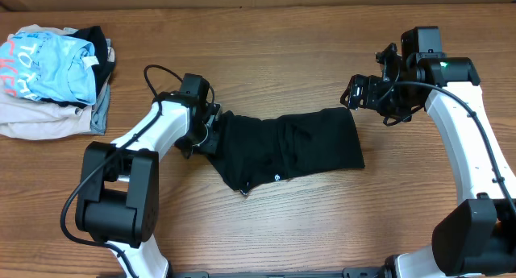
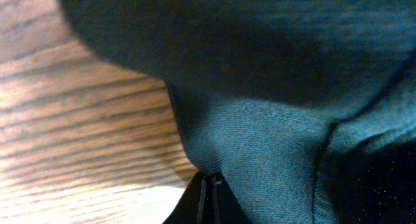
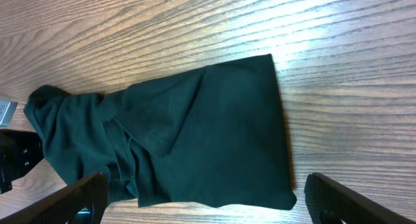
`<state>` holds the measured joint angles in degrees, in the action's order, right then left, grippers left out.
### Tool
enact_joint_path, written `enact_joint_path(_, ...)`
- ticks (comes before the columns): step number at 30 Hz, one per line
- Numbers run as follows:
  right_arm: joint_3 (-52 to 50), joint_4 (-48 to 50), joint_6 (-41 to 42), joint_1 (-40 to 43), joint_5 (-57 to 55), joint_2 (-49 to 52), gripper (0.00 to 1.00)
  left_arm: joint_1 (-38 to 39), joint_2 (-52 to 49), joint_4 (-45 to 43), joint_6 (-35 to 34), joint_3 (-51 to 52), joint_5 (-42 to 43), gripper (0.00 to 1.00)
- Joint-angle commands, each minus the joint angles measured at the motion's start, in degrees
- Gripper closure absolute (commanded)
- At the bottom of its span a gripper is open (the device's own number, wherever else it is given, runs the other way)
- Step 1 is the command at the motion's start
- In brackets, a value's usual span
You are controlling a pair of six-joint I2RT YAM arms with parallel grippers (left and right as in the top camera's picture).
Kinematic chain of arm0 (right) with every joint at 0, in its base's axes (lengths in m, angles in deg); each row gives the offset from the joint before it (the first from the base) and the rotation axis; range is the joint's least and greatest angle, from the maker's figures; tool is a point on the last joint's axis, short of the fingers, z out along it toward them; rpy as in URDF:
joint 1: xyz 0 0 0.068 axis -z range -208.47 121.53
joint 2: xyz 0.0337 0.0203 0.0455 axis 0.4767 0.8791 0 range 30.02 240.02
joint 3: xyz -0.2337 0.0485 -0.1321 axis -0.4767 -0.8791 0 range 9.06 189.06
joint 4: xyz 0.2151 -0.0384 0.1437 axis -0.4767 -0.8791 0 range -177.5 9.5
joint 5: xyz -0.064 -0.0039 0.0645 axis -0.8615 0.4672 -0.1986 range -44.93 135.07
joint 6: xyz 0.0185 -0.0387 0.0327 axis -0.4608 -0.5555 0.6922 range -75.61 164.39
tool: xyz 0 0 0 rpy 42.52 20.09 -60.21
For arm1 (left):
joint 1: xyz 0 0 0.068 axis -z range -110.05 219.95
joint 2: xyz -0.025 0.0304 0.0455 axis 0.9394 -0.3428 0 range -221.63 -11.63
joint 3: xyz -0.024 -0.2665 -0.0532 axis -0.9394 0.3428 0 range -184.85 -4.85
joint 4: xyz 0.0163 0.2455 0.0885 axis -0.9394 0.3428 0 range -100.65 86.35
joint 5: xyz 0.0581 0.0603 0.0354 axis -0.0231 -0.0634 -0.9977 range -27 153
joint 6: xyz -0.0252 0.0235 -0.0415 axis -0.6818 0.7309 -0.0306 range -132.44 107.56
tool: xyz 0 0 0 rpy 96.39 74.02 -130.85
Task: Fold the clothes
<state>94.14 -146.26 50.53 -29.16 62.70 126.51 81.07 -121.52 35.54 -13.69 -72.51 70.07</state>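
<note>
With left fingers clamped on the black T-shirt, right fingers apart, I feared a lone pull would bunch it.

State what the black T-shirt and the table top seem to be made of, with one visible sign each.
Black T-shirt: probably matte knitted jersey; fine knit texture, soft creases. Table: wood or wood-look laminate, slightly glossy; grain lines, glare patch.
</note>
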Motion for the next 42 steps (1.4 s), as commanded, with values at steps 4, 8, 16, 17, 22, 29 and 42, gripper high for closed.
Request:
enact_joint_path(4,0.8,-0.6,-0.1,-0.3,0.0,-1.1,0.01,-6.1,-0.9,11.2,-4.0,-6.3,-7.5,0.96)
enact_joint_path(8,0.8,-0.6,-0.2,-0.3,-0.1,-1.1,0.01,-9.3,0.5,20.4,-3.9,-14.3,-13.6,0.96)
enact_joint_path(16,0.8,-0.4,-0.2,-0.3,-0.5,-1.1,0.0,-11.5,1.3,30.7,-2.4,-27.5,-17.0,0.96)
enact_joint_path(17,0.8,-0.4,-0.2,-0.3,-0.8,-1.1,0.0,-11.4,1.3,31.9,-2.0,-29.3,-17.1,0.96)
enact_joint_path(22,0.8,-0.2,-0.2,-0.3,-2.5,-1.1,0.0,-9.5,1.3,37.3,-0.9,-37.2,-14.9,0.96)
enact_joint_path(29,0.8,1.1,0.1,0.2,-2.6,-1.1,0.0,1.4,1.3,40.7,0.0,-46.9,-8.3,0.96)
enact_joint_path(42,6.4,-2.4,4.1,11.1,-2.0,-3.2,0.0,25.5,-1.4,27.7,-5.4,-47.6,1.7,0.96)
